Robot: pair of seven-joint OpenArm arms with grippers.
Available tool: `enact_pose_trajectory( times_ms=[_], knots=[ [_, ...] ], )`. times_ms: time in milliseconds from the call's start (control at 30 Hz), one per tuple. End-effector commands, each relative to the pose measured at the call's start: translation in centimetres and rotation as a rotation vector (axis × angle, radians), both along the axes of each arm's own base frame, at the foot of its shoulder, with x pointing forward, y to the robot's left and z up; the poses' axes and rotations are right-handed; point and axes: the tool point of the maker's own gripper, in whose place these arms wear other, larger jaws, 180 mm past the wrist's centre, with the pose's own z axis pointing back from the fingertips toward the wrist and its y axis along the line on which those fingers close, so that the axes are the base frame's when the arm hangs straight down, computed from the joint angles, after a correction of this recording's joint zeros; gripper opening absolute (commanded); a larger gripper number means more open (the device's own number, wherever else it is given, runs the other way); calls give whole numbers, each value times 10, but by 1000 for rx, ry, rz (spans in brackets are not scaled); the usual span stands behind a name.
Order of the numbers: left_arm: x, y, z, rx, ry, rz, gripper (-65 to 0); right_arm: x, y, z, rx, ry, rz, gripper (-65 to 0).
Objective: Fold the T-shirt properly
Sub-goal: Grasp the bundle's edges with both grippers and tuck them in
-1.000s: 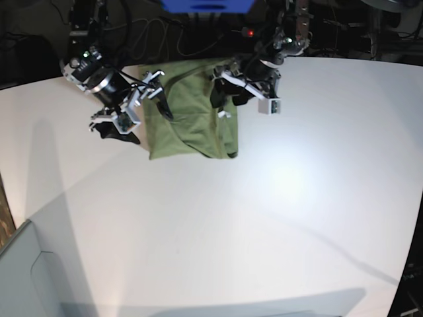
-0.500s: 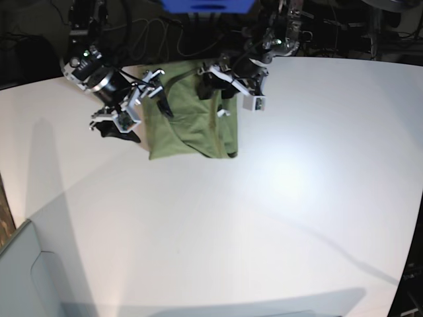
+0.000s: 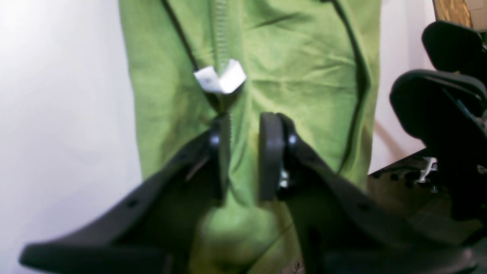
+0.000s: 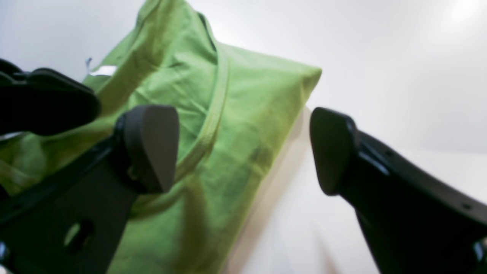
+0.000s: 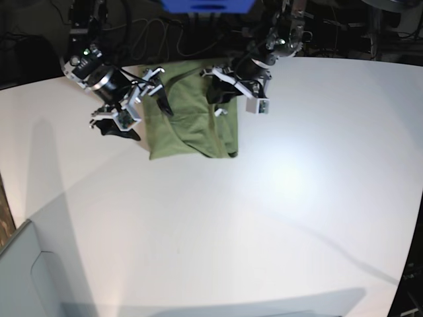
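Observation:
The olive-green T-shirt (image 5: 188,129) lies folded into a narrow block at the back of the white table (image 5: 264,218). In the left wrist view my left gripper (image 3: 245,156) has its jaws drawn close together on a ridge of T-shirt (image 3: 304,76) cloth just below the white tag (image 3: 220,80). In the base view that left gripper (image 5: 219,92) sits on the shirt's far right part. My right gripper (image 4: 243,152) stands wide open over the shirt's left edge (image 4: 236,114), one finger (image 4: 152,148) above cloth, the other over bare table. In the base view the right gripper (image 5: 140,113) is beside the shirt.
Dark cables and a blue box (image 5: 205,5) lie behind the table's back edge. A grey bin (image 5: 26,277) stands at the lower left. The right arm's black links (image 3: 437,99) sit close to the shirt's far side in the left wrist view.
The left gripper's jaws have narrowed from half open onto a pinch of cloth near the neckline. The right gripper has stayed open at the shirt's left edge.

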Motion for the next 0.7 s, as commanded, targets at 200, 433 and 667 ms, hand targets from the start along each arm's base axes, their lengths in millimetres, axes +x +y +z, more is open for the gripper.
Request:
enact_pose_trajectory(
  times_ms=[200,433,667],
  knots=[
    [3,3,10,0,-38,-6,-650,5,3,13,27,-46,11,-121],
    [2,15,11,15,-40,21,-650,7,3,14,27,-52,11,-121],
    [12,34,33,37,-105,69,-650,7,4,15,28,-54,12,-120]
  ],
)
